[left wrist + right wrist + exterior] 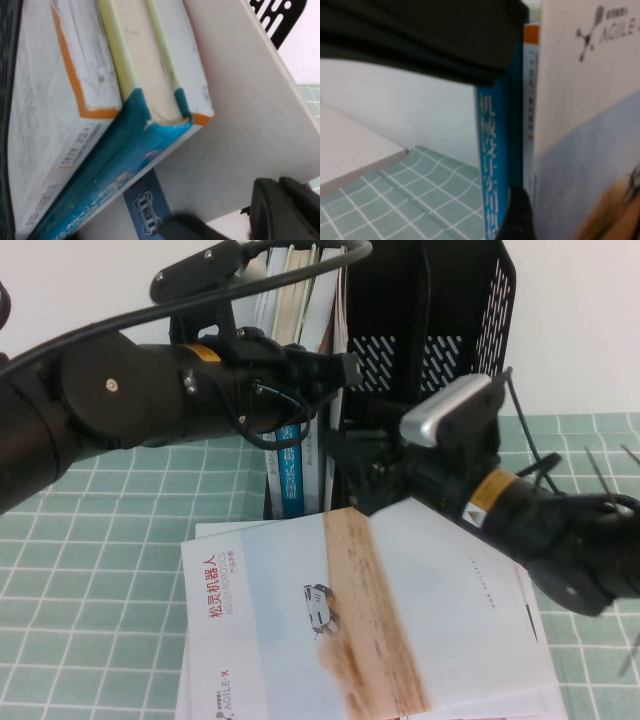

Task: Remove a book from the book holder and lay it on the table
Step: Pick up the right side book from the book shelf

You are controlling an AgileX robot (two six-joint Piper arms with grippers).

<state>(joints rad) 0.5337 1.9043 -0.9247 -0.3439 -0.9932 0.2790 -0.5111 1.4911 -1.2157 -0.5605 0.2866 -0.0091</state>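
Booklet (370,620) lies flat on checked tabletop (90,540) in front of black rack (440,320); cover reads "AGILE X" w/ red Chinese title. Right claw (365,475) sits at rack's base by booklet's far edge, jaws apart, holding nothing. Left claw (345,368) is up at the standing books; can't tell its state. Left wrist cam shows blue-spined book (120,165) among orange-banded ones.

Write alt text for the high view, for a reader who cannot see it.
A thin booklet lies flat on the green checked table, in front of a black book holder that has thick books standing in it. The right tool, open, is at the booklet's far edge; the left tool reaches against the standing books.
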